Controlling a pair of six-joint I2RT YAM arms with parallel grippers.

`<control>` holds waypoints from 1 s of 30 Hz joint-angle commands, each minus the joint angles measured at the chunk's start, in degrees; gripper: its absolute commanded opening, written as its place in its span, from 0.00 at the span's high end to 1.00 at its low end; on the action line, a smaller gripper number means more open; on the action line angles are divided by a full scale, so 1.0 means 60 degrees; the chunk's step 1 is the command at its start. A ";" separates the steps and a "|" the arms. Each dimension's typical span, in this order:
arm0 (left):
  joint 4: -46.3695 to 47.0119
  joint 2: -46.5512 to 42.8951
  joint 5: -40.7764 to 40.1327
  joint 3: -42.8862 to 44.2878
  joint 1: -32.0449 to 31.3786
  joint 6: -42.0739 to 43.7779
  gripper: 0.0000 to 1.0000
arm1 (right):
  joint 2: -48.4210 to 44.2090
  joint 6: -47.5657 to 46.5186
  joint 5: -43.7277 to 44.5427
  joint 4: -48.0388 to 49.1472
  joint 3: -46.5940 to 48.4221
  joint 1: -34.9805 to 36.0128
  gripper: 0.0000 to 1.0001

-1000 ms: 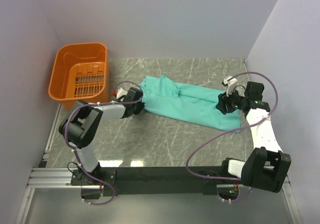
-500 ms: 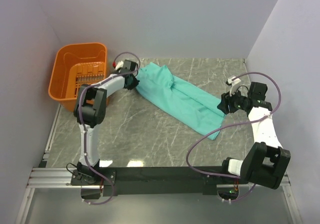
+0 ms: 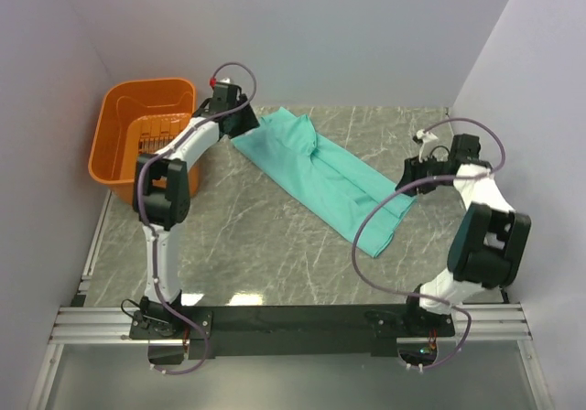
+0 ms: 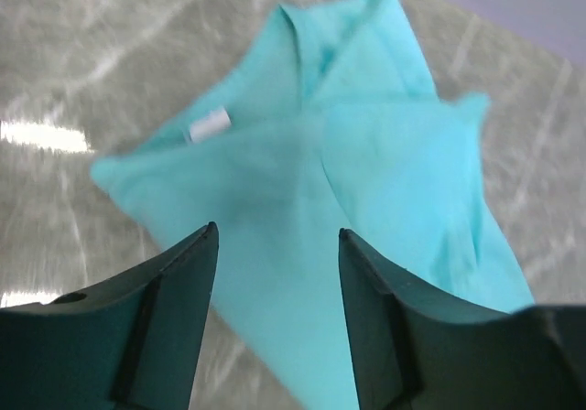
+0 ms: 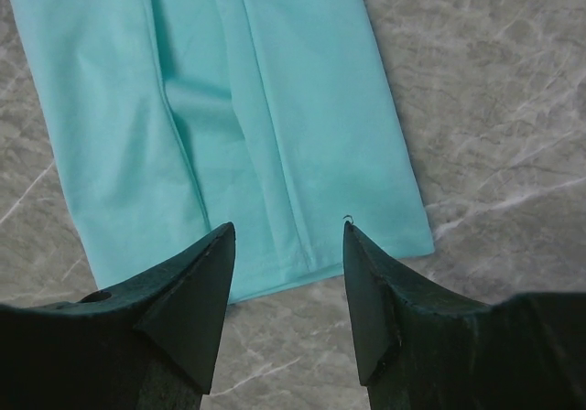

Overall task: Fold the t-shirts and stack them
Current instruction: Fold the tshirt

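Gaping empty, the left pincer (image 4: 277,234) hung over the collar end of the t-shirt (image 3: 320,177), and the right pincer (image 5: 288,229) stood equally parted over the hem. Between them the shirt lay as a long, narrow, flat band slanting across the counter (image 3: 265,245), probably ready for a crosswise fold. The orange basket (image 3: 108,149) sat apart, far left.

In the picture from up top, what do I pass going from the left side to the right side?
basket → left hand → t-shirt → right hand
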 commanded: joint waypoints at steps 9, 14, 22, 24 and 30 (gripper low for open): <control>0.2714 -0.6444 0.2061 -0.6393 -0.0213 0.0646 0.34 | 0.3806 -0.0008 0.0678 -0.1519 0.3877 0.0082 0.41; 0.3285 -0.8947 0.2472 -0.9094 -0.0213 0.0149 0.32 | 0.4422 -0.0375 0.1192 -0.2075 0.4259 0.0038 0.41; 0.3813 -1.1177 0.3161 -1.1807 -0.0403 -0.0481 0.32 | 0.4759 -0.0770 0.1705 -0.2384 0.4054 0.0038 0.44; 0.3916 -1.1413 0.3263 -1.2230 -0.0447 -0.0628 0.31 | 0.4891 -0.0814 0.1720 -0.2545 0.4083 0.0038 0.46; 0.4077 -1.1737 0.3396 -1.2701 -0.0725 -0.0921 0.31 | 0.4863 -0.1078 0.1617 -0.2853 0.3864 0.0024 0.66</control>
